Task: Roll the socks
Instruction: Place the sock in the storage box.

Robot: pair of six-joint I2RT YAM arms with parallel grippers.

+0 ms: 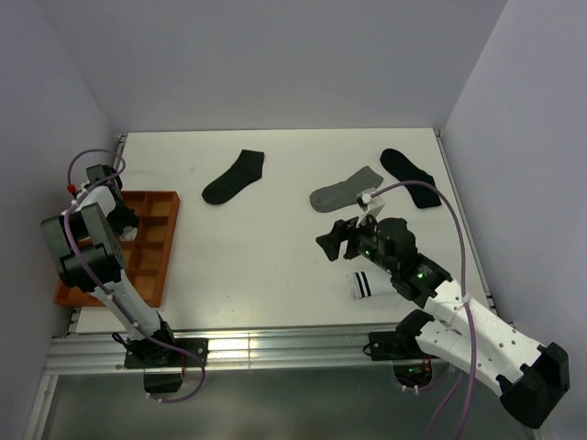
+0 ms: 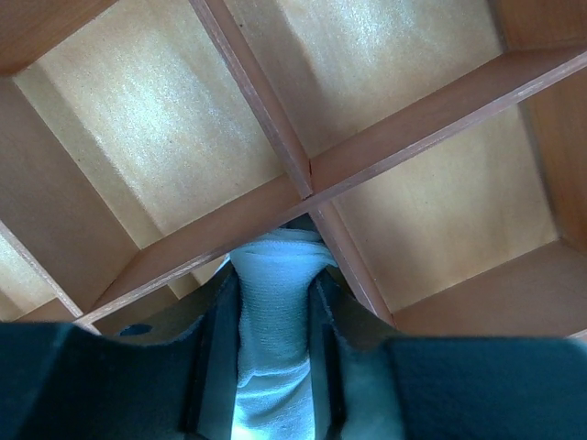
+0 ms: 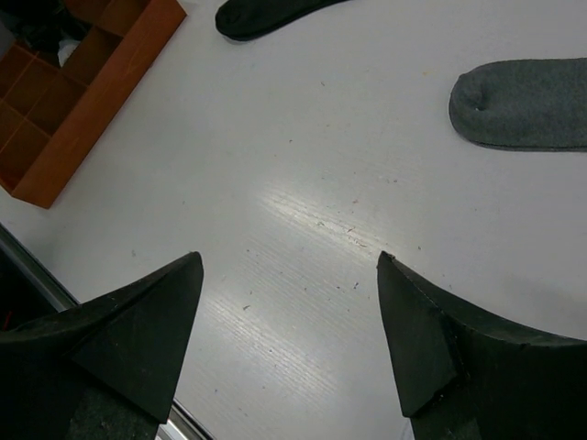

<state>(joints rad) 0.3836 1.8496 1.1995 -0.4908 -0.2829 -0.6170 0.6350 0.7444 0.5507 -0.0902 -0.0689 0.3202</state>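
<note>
Finding the task partly complete at this moment.

Left side: the left gripper [image 2: 273,302] is clamped on a white sock [image 2: 273,316], which shows as a narrow bunched bundle between the two fingers. It is down inside a compartment of the orange tray [image 2: 275,197], beside a crossing of dividers. Whether the bundle rests on the tray floor cannot be told from the left wrist view.

Right side: the right gripper [image 3: 289,266] has its jaws wide apart and holds nothing. It hovers over bare table [image 3: 303,183] near the middle of the surface.

Items on the table:
- Striped sock [image 1: 362,286]: a flat white sock with black bands, lying partly under the right arm near the front edge. It appears unrolled, though the arm hides part of it.
- Grey sock [image 1: 347,191]: lying flat, unrolled, beyond the right gripper.
- First dark sock [image 1: 234,177]: flat at far centre.
- Second dark sock [image 1: 410,176]: flat at far right, near the grey one.

Assessment: one sock is bundled and at the tray, and the striped one looks unrolled. Four flat socks remain to be rolled, and the grey one lies closest to the free gripper.
</note>
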